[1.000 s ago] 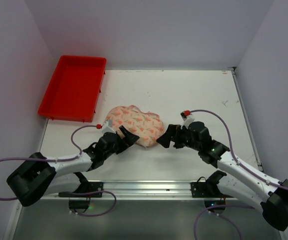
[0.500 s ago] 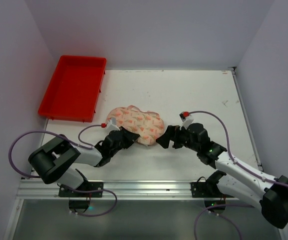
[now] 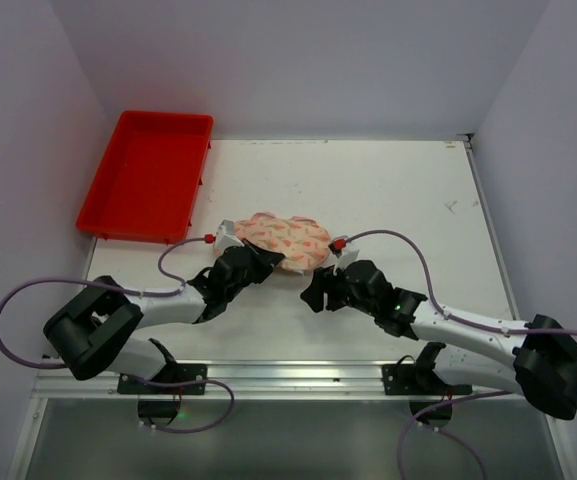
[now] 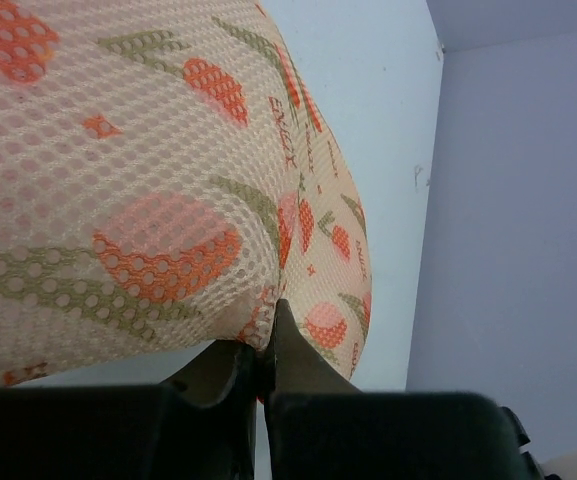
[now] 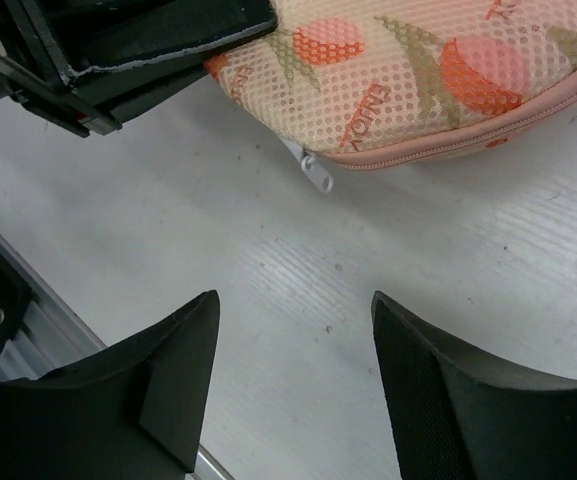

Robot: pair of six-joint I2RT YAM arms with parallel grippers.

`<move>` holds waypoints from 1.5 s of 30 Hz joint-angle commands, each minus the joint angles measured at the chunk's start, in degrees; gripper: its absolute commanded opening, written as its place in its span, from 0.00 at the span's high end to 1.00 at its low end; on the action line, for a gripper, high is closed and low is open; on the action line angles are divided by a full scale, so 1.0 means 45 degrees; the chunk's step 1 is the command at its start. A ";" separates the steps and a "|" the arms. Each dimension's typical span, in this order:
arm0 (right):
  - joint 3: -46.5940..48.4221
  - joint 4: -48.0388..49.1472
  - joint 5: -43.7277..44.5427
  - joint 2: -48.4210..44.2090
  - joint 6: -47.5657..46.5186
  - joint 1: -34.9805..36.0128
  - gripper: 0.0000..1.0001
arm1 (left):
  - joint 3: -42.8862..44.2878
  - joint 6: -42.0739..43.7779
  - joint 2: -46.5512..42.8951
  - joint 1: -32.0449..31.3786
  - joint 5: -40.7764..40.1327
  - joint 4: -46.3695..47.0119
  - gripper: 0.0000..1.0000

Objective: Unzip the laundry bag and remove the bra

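Note:
The laundry bag [image 3: 280,238], cream mesh with orange-pink print and a pink zipped edge, lies mid-table. My left gripper [image 3: 261,263] is at the middle of its near edge; in the left wrist view the jaws [image 4: 269,318] are shut on a fold of the bag's mesh [image 4: 148,170]. My right gripper [image 3: 315,293] hovers open over bare table just short of the bag's near edge. In the right wrist view, the white zipper pull [image 5: 314,173] hangs from the bag's near edge beyond the open gripper [image 5: 295,300]. The bra is hidden.
A red tray [image 3: 148,185] sits at the back left of the table. Purple walls close in both sides and the back. The aluminium rail [image 3: 288,375] runs along the near edge below both arms.
My left gripper closed on the middle of the bag's near edge, and the bag shifted and bunched slightly toward the back. My right arm swung left toward the bag's near edge, its jaws narrowing a little.

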 commanded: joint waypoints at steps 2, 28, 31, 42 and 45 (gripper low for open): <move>0.0846 0.1211 0.2443 0.0638 -0.0335 0.0662 0.38 | 0.0900 -0.0502 -0.0726 -0.0040 -0.0693 -0.0763 1.00; 0.2605 0.1602 0.3520 0.3667 -0.0530 0.1014 0.67 | 0.1076 -0.0522 -0.0981 -0.0040 -0.0478 -0.1194 1.00; 0.2760 0.1564 0.3442 0.3862 -0.0550 0.1014 0.71 | 0.0998 -0.0619 -0.1001 -0.0040 -0.0459 -0.1214 1.00; 0.3014 0.0397 0.4085 0.3786 -0.0452 0.1014 1.00 | 0.0570 -0.0482 -0.1176 -0.0001 -0.0302 -0.1331 1.00; 0.2899 -0.0619 0.4477 0.2987 -0.0607 0.0956 1.00 | 0.0139 0.0002 -0.1721 0.0212 -0.0361 -0.1545 1.00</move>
